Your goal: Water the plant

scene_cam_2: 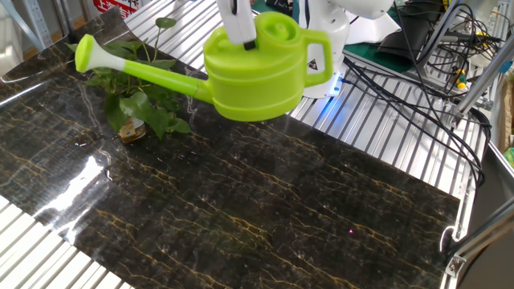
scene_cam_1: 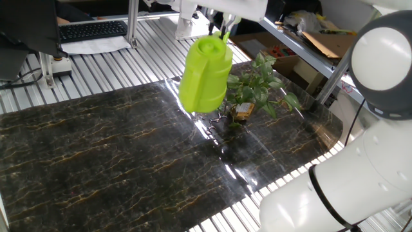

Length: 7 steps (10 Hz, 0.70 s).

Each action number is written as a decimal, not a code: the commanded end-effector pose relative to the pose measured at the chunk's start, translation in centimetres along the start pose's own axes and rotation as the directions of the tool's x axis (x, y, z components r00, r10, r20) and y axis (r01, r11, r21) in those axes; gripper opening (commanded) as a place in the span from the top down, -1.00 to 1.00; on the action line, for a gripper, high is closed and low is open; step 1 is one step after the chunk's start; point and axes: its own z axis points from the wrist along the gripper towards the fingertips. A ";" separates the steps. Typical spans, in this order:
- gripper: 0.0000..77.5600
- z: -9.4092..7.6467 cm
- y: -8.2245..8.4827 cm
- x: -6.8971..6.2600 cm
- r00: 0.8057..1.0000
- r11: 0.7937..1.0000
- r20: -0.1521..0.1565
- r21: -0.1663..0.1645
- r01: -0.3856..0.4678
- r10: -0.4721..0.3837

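Observation:
My gripper [scene_cam_1: 217,26] is shut on the top handle of a lime-green watering can [scene_cam_1: 206,74] and holds it in the air above the dark marble table [scene_cam_1: 96,154]. In the other fixed view my gripper [scene_cam_2: 239,28] holds the can [scene_cam_2: 257,76] with its long spout [scene_cam_2: 152,72] pointing left; the spout's white-tipped head [scene_cam_2: 87,54] hangs over the plant [scene_cam_2: 143,103]. The plant [scene_cam_1: 259,87] has broad green leaves and stands in a small brownish pot [scene_cam_1: 243,113] near the table's far corner. No water shows.
A keyboard [scene_cam_1: 90,30] lies on a bench behind the table. Cardboard boxes [scene_cam_1: 286,64] and a metal frame stand behind the plant. My arm's white body [scene_cam_1: 347,180] fills the lower right. Cables [scene_cam_2: 418,72] hang beyond the table's edge.

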 end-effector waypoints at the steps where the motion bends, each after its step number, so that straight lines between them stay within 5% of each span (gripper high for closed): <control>1: 0.97 8.6 3.3 1.6 0.830 0.837 0.145 0.210 0.505 -0.538; 3: 0.97 10.0 3.8 1.3 0.782 0.784 0.145 0.279 0.555 -0.606; 4: 0.97 10.3 4.0 1.2 0.774 0.775 0.146 0.285 0.564 -0.617; 6: 0.97 13.0 5.0 0.4 0.711 0.713 0.131 0.284 0.641 -0.691; 7: 0.97 13.5 5.1 0.3 0.699 0.701 0.126 0.278 0.657 -0.704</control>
